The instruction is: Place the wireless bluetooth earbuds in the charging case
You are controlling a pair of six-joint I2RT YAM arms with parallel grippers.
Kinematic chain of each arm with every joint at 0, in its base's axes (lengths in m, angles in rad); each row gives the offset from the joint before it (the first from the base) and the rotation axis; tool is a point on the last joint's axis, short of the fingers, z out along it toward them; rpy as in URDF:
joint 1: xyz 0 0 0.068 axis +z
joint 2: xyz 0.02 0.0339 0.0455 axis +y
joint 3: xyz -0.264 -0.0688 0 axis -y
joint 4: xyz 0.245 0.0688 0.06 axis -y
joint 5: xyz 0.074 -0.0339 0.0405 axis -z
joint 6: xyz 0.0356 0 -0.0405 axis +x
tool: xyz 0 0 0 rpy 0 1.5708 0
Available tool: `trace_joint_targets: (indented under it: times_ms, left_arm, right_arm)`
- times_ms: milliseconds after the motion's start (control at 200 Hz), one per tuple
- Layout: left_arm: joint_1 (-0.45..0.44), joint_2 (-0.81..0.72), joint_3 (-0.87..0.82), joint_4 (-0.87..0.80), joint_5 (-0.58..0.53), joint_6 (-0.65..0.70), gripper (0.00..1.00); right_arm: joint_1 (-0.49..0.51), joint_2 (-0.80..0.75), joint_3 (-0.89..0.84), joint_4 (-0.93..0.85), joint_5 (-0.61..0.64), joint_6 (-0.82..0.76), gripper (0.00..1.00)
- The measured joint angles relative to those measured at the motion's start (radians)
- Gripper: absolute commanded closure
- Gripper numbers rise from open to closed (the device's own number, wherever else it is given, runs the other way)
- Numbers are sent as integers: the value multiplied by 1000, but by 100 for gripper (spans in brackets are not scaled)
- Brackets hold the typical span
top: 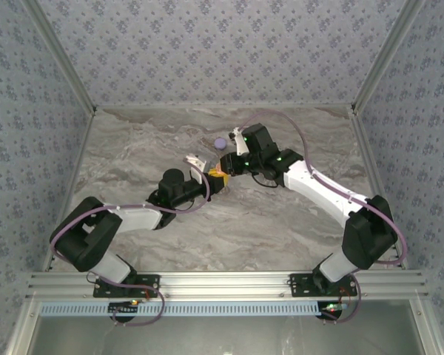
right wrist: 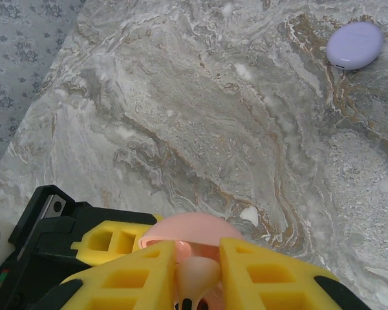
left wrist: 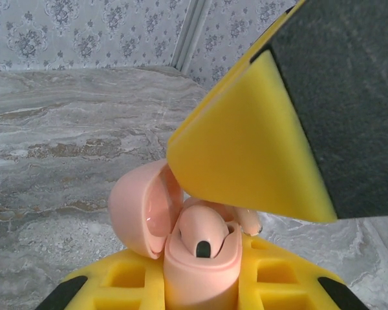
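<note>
Left of centre: left gripper (left wrist: 200, 287) clamped on pink charging case (left wrist: 197, 265), lid hinged open toward the left. Just right of that: right gripper (right wrist: 197, 279) pinching a pale pink earbud (right wrist: 195, 270), at the mouth of the open case. Farther back, lying on the marble table (top: 133, 148): closed lavender case (right wrist: 354, 45), well apart from both grippers.

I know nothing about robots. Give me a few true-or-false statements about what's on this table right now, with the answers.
1. The pink case is open. True.
2. The left pincer grips the lavender case. False: it grips the pink case; the lavender one lies on the table, apart.
3. The right pincer has a pink earbud between its fingers. True.
4. The table is plain white. False: it is grey and marble-patterned.
</note>
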Motion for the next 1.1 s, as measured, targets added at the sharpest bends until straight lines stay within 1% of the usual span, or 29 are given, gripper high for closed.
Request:
trace_joint_targets:
  times_ms: [280, 490, 730, 1099]
  left_arm:
    - [0, -2, 24, -42, 0, 1, 88]
    - [0, -2, 26, -44, 0, 1, 88]
    - [0, -11, 26, -45, 3, 1, 87]
    - [0, -35, 26, -42, 6, -25, 87]
  right_arm:
    - [1, 1, 3, 0, 6, 1, 76]
    - [3, 0, 3, 3, 32, 4, 76]
    - [3, -15, 3, 42, 73, 16, 76]
    - [3, -31, -19, 98, 88, 20, 77]
